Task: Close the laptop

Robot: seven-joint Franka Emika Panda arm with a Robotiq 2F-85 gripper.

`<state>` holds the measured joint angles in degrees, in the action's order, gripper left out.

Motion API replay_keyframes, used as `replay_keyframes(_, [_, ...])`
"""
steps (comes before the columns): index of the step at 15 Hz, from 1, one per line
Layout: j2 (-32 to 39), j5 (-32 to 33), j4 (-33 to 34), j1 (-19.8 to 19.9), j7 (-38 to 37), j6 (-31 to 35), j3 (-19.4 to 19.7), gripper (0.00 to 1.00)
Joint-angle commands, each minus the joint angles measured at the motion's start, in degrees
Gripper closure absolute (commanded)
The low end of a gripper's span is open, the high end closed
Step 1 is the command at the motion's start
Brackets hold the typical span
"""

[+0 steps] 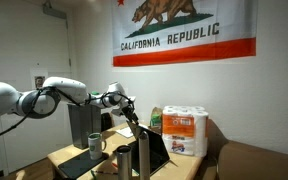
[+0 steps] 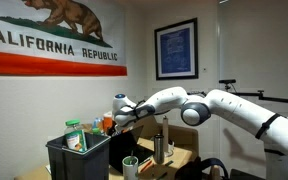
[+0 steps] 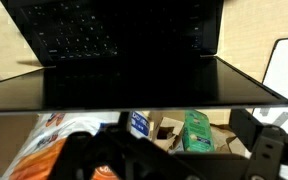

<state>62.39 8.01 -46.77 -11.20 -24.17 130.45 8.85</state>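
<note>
The dark laptop (image 1: 154, 150) stands open on the wooden table, next to the paper-towel pack (image 1: 187, 130). In the wrist view its keyboard (image 3: 114, 35) fills the top and the dark lid (image 3: 134, 90) crosses the middle. My gripper (image 1: 127, 108) hovers at the lid's upper edge, just behind it. Its dark fingers (image 3: 174, 155) show spread apart at the bottom of the wrist view with nothing between them. In an exterior view the gripper (image 2: 119, 110) is above the laptop (image 2: 120, 146), which is partly hidden behind a bin.
A dark bin (image 2: 79, 158) holds a bottle with a green cap (image 3: 194, 128). A mug (image 1: 95, 145), a flat dark pad (image 1: 79, 165) and a tall dark box (image 1: 81, 125) are on the table. A bottle (image 2: 159, 145) stands near the laptop.
</note>
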Motion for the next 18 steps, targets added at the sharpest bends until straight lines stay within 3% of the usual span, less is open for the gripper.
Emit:
replay_keyframes(1, [-4.3, -0.3, -7.2, -0.6, -2.5, -1.1, 0.4, 0.00])
replay_keyframes(18, [-18.8, -1.0, -40.8, -3.6, -9.5, 6.9, -0.6, 0.00])
